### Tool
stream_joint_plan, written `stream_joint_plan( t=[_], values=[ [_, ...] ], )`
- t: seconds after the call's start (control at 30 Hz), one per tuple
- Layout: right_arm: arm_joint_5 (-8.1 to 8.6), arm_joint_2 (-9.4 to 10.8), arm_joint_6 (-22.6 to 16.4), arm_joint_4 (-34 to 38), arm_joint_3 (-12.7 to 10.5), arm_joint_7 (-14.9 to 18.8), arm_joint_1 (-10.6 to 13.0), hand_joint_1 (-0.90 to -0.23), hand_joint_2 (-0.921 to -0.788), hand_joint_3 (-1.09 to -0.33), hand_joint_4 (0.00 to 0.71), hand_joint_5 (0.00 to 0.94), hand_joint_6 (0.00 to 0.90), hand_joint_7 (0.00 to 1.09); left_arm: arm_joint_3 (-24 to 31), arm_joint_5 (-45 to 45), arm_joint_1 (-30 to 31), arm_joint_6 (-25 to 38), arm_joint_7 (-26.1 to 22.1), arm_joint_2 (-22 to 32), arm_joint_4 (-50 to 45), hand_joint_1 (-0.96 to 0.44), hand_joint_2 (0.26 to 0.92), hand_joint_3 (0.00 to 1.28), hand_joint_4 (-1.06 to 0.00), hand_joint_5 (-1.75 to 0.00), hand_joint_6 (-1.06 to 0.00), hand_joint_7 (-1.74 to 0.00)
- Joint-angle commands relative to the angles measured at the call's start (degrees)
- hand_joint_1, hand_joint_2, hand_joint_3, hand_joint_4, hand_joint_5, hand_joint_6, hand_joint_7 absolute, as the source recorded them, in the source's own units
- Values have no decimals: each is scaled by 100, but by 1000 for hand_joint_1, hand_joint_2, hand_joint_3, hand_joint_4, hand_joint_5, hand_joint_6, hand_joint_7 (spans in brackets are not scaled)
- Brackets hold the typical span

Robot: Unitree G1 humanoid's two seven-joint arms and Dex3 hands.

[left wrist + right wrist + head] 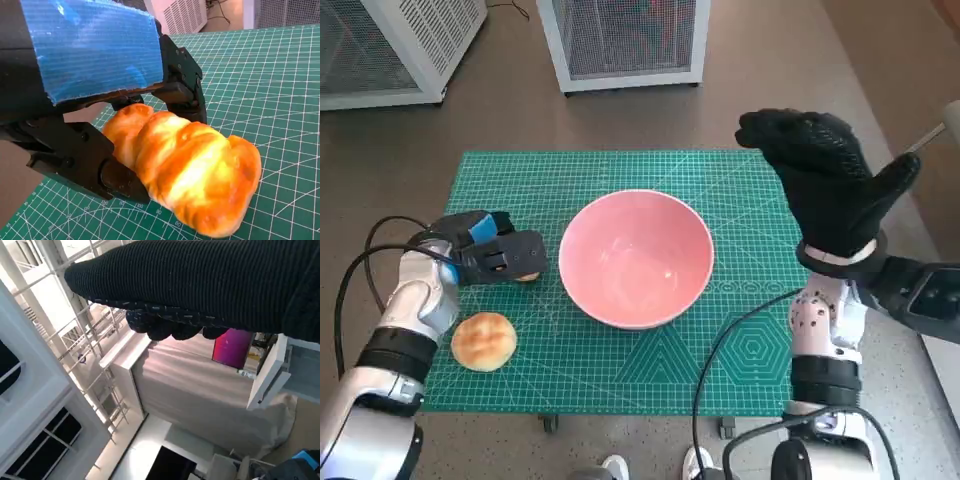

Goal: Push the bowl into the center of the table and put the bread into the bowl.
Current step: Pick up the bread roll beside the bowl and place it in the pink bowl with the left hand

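A pink bowl (635,258) stands empty on the middle of the green cutting mat (740,330). Left of it my left hand (495,250) lies low on the mat, and a sliver of bread (528,276) shows under it. In the left wrist view the golden twisted bread (190,175) rests on the mat, and my left hand (90,55) grips it, with black fingers (185,90) pressed against both its sides. A round bun (483,340) lies loose near the mat's front left corner. My right hand (825,185) is raised above the table's right side, fingers spread, holding nothing.
Two white mesh-sided cabinets (625,40) (390,45) stand on the floor behind the table. Black cables loop beside both forearms. A person's shoes (615,467) show at the front edge. The right wrist view shows only the glove (200,285) and the room beyond it.
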Motion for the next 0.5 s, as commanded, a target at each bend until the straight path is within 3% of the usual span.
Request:
stream_joint_plan(
  t=[0.03,0.5],
  values=[
    [60,-90,98,-14,-16,10,137,-564,-921,-702,230,0,380,16,257,-48,126,227,-223,275,-747,0,920,106,-621,-1179,-607,-1250],
    [46,-178,53,85,-43,-38,108,-567,-921,-684,227,2,380,15,1232,-154,622,703,-255,416,-3430,1,920,69,-675,-1153,-635,-1188]
  ],
)
